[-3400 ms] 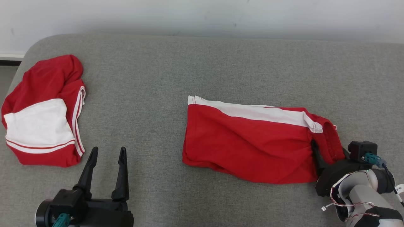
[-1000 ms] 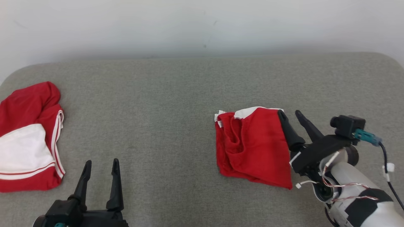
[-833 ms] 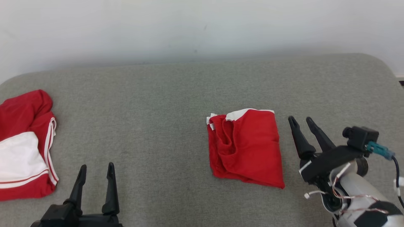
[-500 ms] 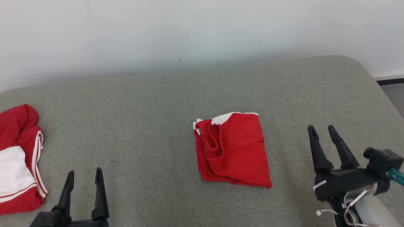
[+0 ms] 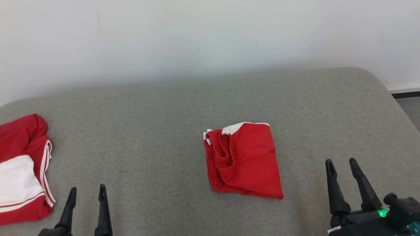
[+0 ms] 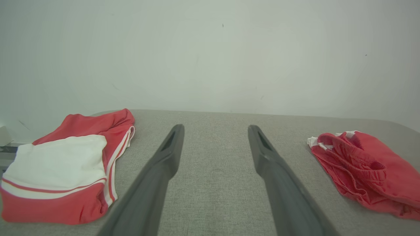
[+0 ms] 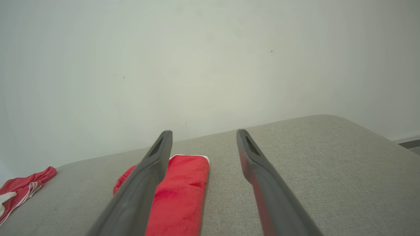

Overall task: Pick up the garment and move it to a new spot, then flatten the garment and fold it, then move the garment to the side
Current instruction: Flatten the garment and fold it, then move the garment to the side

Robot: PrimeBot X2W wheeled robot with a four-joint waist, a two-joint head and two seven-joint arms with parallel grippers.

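Observation:
The garment (image 5: 244, 160) is a red cloth with a white strip at its far edge. It lies folded into a compact block in the middle of the grey cushion (image 5: 147, 131), and also shows in the left wrist view (image 6: 364, 170) and the right wrist view (image 7: 183, 190). My right gripper (image 5: 340, 161) stands open at the lower right, well apart from the garment, with nothing between its fingers (image 7: 204, 132). At the lower left my left gripper (image 5: 87, 188) is open and empty too (image 6: 215, 127).
A second red and white garment (image 5: 23, 170) with striped trim lies bunched at the cushion's left edge (image 6: 65, 164). A pale wall (image 5: 210, 39) runs behind the cushion. The cushion's rounded right corner drops to the floor (image 5: 408, 105).
The garment, long at first, was folded in half by my right gripper, which then let go and drew back to the lower right. The head camera has shifted; the left gripper stayed open.

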